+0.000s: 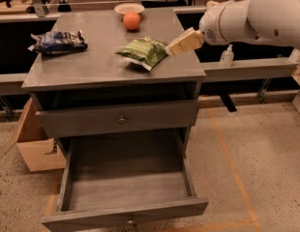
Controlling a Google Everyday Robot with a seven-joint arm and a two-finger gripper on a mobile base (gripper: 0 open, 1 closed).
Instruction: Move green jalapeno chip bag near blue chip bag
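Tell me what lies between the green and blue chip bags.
Nothing: in the camera view only bare cabinet top separates green jalapeno bag and blue chip bag. The orange sits farther back; the hand is at the green bag's other side.

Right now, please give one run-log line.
green bag: on cabinet | blue bag: left, apart | gripper: beside green bag's right end
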